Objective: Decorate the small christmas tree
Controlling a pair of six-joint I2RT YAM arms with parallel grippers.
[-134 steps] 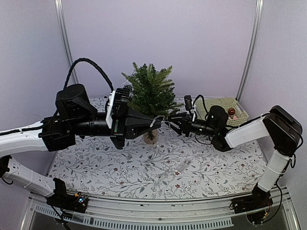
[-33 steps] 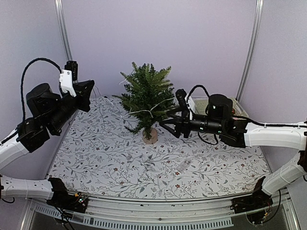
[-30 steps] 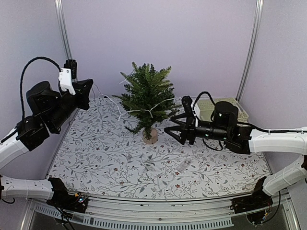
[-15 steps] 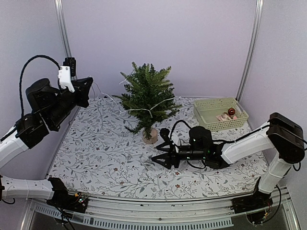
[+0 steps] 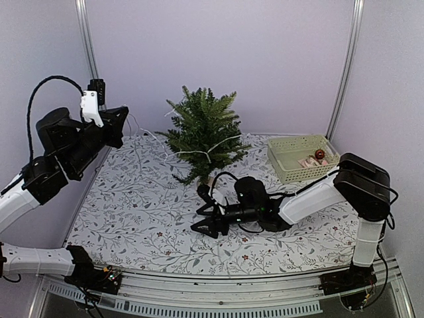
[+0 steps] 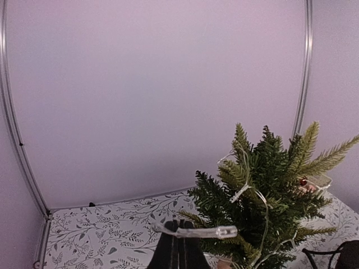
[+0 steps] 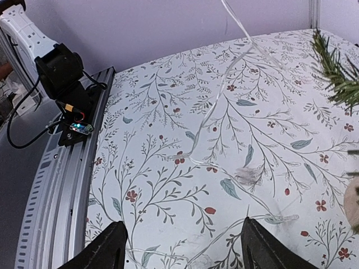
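Right fingers, spread and empty, are lowered from tree to tabletop; left fingers are kept clamped on light string. Loose slack is likely targeted.

**Robotics laboratory test cell.** Plain lilac wall panels framed by bare metal posts enclose a worktop under a floral-printed covering. A slotted aluminium rail along the near edge carries the bolted bases of the left arm and the right arm. Exposed cabling and an uncovered circuit board with lit indicator lights on the rail mark an experimental rig.
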